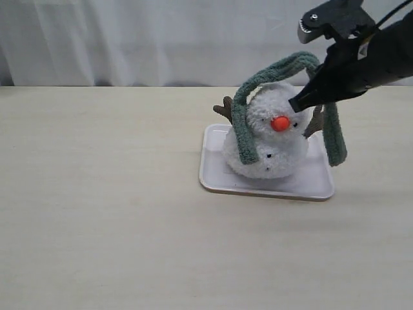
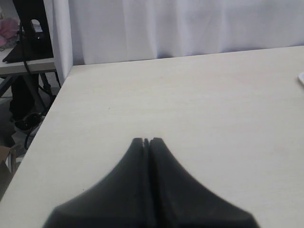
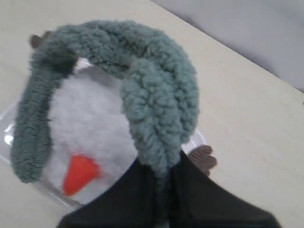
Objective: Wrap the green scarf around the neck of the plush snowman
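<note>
1. The right jaws are clamped on the green scarf (image 3: 156, 95), pinching a bunched fold of its fuzzy, looped knit just right of the snowman's head.
2. The left jaws, black and tapered, are pressed together over bare surface (image 1: 97, 226), holding nothing.
3. The scarf arches over the head of the plush snowman (image 1: 284, 155). One rounded end hangs down its left front and the other dangles at the right.
4. The snowman is fluffy white, with an orange cone nose and brown branch arms. It sits on a pale, glossy, round-cornered tray (image 1: 310, 184) on the light, wood-grained surface.

open tabletop (image 1: 97, 219) left of the tray (image 1: 216, 175), green scarf (image 1: 242, 132) arched over plush snowman (image 1: 264, 158), right claw (image 1: 295, 104) close by its head
</note>
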`<state>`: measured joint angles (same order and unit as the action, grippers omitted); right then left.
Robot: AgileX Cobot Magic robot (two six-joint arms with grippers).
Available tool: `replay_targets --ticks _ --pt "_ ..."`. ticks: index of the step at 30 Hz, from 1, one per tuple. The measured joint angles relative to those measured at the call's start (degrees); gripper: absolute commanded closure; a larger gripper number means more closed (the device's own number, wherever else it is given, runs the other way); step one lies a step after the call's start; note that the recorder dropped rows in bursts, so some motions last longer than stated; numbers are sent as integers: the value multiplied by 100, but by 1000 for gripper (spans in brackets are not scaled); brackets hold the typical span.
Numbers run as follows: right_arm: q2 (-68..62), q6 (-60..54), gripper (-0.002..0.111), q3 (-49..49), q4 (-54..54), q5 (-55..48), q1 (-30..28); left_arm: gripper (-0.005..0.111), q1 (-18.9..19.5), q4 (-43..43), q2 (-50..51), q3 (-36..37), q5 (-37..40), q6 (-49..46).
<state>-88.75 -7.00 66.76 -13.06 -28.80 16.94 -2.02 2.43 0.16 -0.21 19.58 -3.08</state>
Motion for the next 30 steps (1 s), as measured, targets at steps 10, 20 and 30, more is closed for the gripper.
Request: replay_targets --ticks 10,20,30 --pt "1088 -800 104 301 14 -159 1709 107 0 0 0 0 0 0" --pt "1218 -404 104 301 -859 -236 1854 107 0 0 0 0 0 0" --pt "362 592 104 301 -2899 -808 1854 107 0 0 0 0 0 0"
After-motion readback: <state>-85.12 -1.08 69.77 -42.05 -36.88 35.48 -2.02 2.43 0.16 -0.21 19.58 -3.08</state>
